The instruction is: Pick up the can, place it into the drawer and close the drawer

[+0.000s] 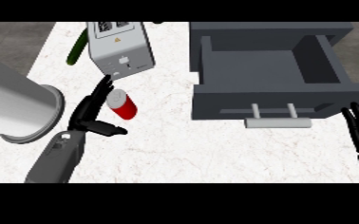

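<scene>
Marble countertop (182,144) under red can (123,104) and open drawer (266,98)

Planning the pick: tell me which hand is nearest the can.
The left hand, open right beside the red can; the right hand rests at the view's right edge, past the drawer.

Red can (122,104) with a pale silvery top, set on the white counter (182,142) left of centre, well apart from the dark grey drawer (231,99), pulled open at right, light bar handle (278,122) in front.
</scene>
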